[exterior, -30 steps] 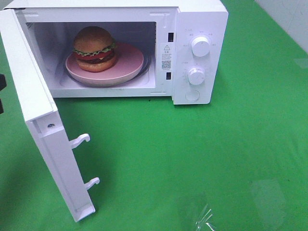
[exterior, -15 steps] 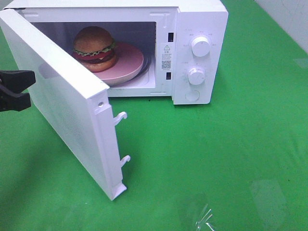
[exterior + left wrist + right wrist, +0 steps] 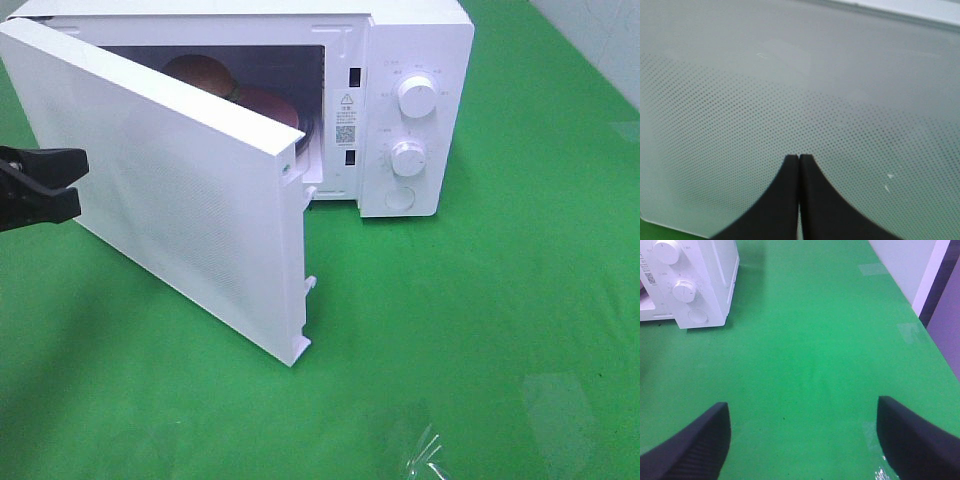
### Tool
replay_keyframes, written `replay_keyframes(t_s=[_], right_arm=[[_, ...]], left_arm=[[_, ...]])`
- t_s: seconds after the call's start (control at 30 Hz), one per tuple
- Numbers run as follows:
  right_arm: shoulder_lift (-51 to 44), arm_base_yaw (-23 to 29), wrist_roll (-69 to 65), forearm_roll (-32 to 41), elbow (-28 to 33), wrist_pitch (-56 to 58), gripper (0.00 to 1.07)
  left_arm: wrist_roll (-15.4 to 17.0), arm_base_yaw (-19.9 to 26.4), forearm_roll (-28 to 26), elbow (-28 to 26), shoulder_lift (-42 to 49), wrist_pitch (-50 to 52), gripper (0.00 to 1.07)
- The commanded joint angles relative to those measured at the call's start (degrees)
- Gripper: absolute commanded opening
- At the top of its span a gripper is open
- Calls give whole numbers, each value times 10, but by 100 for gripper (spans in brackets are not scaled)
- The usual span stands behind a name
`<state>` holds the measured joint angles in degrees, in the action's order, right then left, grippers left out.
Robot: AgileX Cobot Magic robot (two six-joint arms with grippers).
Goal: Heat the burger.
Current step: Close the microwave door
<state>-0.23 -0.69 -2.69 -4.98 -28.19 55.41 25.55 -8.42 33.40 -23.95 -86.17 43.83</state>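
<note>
The burger [image 3: 203, 71] sits on a pink plate [image 3: 272, 104] inside the white microwave [image 3: 420, 30]; only the bun's top shows over the half-shut door [image 3: 180, 200]. My left gripper [image 3: 78, 186] is shut, with nothing in it, and is against the door's outer face near the hinge side. The left wrist view shows its black fingertips [image 3: 790, 165] together, pressed on the dotted door panel [image 3: 865, 115]. My right gripper [image 3: 802, 407] hangs open and empty over the green cloth, right of the microwave's control panel [image 3: 685, 280]; it is outside the exterior high view.
Two knobs [image 3: 417, 96] [image 3: 408, 158] and a round button [image 3: 399, 197] are on the microwave's panel. Green cloth [image 3: 480, 320] covers the table. Clear tape [image 3: 425, 450] glints near the front edge. A pale wall [image 3: 900, 260] borders the table's right side.
The door has swung further towards shut, pushed by my left gripper, which moved right with it. The burger is now mostly hidden behind the door. The right arm has not moved.
</note>
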Motion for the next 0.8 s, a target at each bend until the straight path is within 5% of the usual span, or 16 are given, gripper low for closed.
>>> replay_keyframes(t_s=[0.03, 0.27, 0.8], right_arm=[[-15, 1, 7, -1, 1, -5, 75], [-15, 1, 7, -1, 1, -5, 75], [-15, 1, 7, -1, 1, -5, 75]], left_arm=[[0, -29, -21, -24, -21, 19, 0], [-38, -85, -82, -51, -58, 20, 0], [-47, -148, -123, -127, -112, 2, 0]])
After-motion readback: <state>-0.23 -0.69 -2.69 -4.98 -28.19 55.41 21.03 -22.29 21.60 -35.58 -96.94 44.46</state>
